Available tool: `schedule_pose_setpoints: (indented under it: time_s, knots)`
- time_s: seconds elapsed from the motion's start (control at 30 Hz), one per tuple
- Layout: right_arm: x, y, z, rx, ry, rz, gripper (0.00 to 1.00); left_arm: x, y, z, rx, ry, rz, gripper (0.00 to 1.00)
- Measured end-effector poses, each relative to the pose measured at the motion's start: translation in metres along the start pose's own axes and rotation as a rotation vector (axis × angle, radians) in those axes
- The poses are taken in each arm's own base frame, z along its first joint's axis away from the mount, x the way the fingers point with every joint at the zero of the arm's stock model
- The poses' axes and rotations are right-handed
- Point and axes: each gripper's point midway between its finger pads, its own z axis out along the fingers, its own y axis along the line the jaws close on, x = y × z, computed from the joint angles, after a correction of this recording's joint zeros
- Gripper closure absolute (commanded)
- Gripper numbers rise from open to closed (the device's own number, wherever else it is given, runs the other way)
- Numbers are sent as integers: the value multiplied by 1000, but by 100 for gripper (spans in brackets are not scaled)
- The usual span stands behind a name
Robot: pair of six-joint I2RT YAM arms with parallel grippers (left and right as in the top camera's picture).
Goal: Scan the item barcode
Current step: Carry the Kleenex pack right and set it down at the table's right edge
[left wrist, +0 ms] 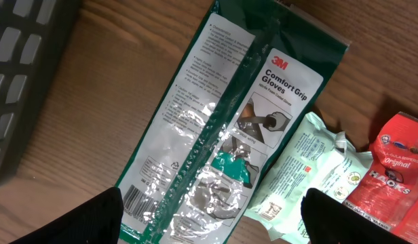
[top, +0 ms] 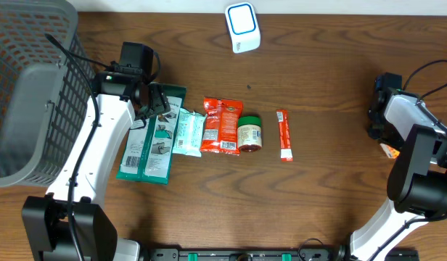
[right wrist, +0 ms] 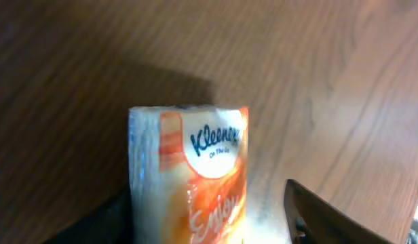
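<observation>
A white and blue barcode scanner (top: 242,27) stands at the table's far edge. My left gripper (left wrist: 209,224) is open and hovers over a green 3M gloves pack (left wrist: 222,129), whose barcode (left wrist: 138,196) lies by the left fingertip. In the overhead view this gripper (top: 154,101) sits over the pack's upper end (top: 152,138). My right gripper (right wrist: 216,224) is open around an orange Kleenex tissue pack (right wrist: 195,176). The left finger is against the pack; the right finger (right wrist: 324,217) stands apart from it. The tissue pack (top: 388,151) peeks out beside the right arm at the right edge.
A row of items lies mid-table: a mint green packet (top: 187,132), a red snack bag (top: 221,125), a small jar with a green lid (top: 249,135) and a red stick sachet (top: 284,135). A grey mesh basket (top: 27,94) fills the left side.
</observation>
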Motion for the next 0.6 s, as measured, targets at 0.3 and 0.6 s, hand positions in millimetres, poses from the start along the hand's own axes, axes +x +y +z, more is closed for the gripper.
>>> schedule_pose_setpoints:
  time_s: [0.3, 0.6]
  knots:
    - [1, 14, -19, -125, 79, -93, 25, 0, 0, 0, 0, 0, 0, 16]
    - [10, 52, -82, -536, 157, -254, 39, 0, 0, 0, 0, 0, 0, 16]
